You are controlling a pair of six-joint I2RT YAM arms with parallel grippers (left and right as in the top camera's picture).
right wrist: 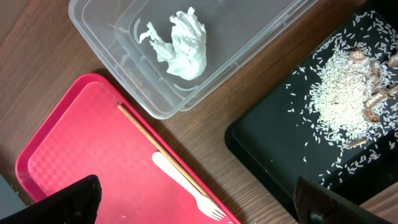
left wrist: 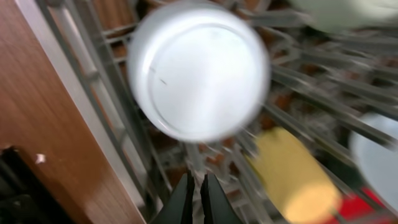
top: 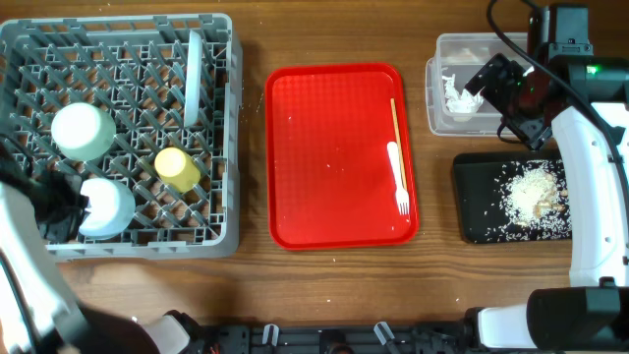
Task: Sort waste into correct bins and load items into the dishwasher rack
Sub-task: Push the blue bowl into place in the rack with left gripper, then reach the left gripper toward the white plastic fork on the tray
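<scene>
The grey dishwasher rack [top: 118,236] at the left holds two upside-down mint bowls [top: 84,130] [top: 106,205], a yellow cup [top: 177,167] and a plate on edge [top: 194,79]. My left gripper [left wrist: 198,193] is shut and empty just above the rack, below a bowl [left wrist: 199,68] and beside the cup [left wrist: 292,174]; overhead it [top: 64,205] is at the rack's front left. My right gripper [right wrist: 199,208] is wide open and empty, high over the clear tub. The tissue [right wrist: 180,43] lies in the clear tub [right wrist: 99,37]. Rice crumbs [right wrist: 342,93] lie in the black tray [right wrist: 267,155]. No red wrapper shows.
The red tray [top: 334,216] in the middle holds the fork [top: 398,182] and a thin wooden stick [top: 394,123] along its right edge. The clear tub [top: 432,98] and black tray [top: 482,221] sit to its right, under the right arm [top: 590,167]. Brown scraps [right wrist: 373,87] lie among the rice.
</scene>
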